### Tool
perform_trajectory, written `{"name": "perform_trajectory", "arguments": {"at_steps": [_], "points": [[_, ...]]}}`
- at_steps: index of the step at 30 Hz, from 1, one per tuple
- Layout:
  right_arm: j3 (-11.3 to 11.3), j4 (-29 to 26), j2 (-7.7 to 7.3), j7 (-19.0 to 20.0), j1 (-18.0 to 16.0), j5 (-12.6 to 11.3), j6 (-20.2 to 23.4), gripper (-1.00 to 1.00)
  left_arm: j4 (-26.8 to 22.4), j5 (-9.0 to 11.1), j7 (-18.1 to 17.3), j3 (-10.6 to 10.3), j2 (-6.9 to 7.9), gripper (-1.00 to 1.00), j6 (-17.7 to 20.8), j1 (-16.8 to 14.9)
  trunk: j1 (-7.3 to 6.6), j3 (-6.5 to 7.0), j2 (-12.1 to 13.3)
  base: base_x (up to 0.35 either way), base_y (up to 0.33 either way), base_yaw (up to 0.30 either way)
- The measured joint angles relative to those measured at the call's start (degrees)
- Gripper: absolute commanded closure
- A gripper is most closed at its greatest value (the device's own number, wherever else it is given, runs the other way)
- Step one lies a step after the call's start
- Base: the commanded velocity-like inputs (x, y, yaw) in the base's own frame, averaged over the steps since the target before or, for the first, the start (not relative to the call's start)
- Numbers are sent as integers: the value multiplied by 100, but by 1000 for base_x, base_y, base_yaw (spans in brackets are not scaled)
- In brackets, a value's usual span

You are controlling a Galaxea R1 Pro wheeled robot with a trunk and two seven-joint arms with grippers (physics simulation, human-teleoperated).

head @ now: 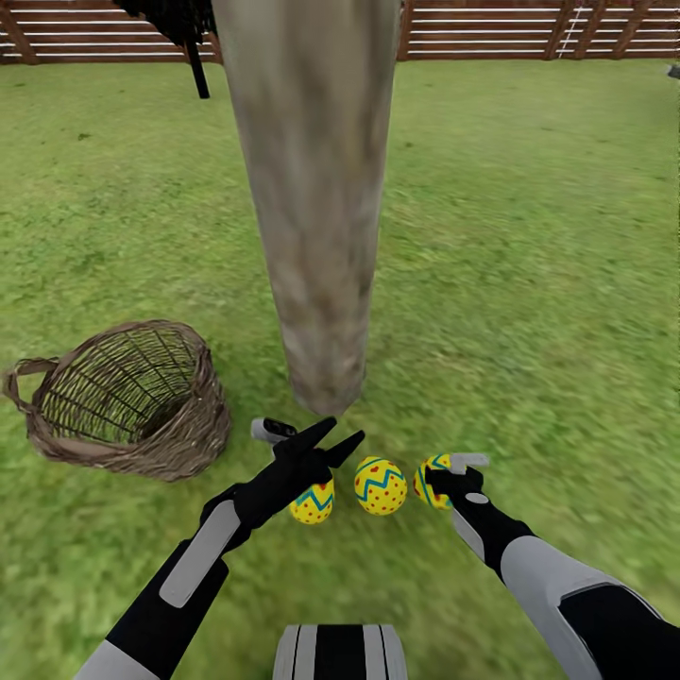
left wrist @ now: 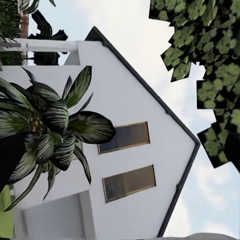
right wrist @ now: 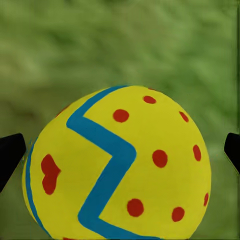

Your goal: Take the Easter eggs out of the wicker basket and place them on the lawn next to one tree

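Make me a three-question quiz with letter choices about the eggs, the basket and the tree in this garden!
1. Where do the Easter eggs lie?
A. in the wicker basket
B. on the lawn at the foot of the tree
C. by the fence

2. How many eggs show in the head view?
A. one
B. two
C. three

3. What is inside the wicker basket?
A. nothing
B. one egg
C. leaves

Answers:
1 B, they sit on the grass just in front of the tree trunk.
2 C, three lie in a row.
3 A, only bare weave shows inside.
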Motion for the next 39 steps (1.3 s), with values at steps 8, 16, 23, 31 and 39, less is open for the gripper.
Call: {"name": "perform_trajectory", "arguments": {"at_steps": [8, 16, 23, 31, 39], "points": [[-8, -19, -15, 0, -1, 0, 0, -100, 0, 0, 5, -4, -5, -100, -8, 0, -21, 177, 11, 0, 0, 0], [-62, -177, -175, 5, -5, -13, -5, -100, 208, -28, 66, -316, -244, -100, -18, 0, -41, 355, 21, 0, 0, 0], [-60, -214, -218, 2, -7, -14, 17, -100, 171, -34, 789, -411, -454, -100, 71, -5, -59, 510, 31, 0, 0, 0], [-43, -99, -548, 16, 21, -67, 118, -100, 138, 20, 864, -528, -359, -100, 87, -18, -76, 687, 42, -263, 4, 0], [-32, 344, -645, 14, 67, -44, 570, -100, 398, -45, 885, -459, -8, -100, 51, -17, -97, 864, 53, -320, 45, 0]]}}
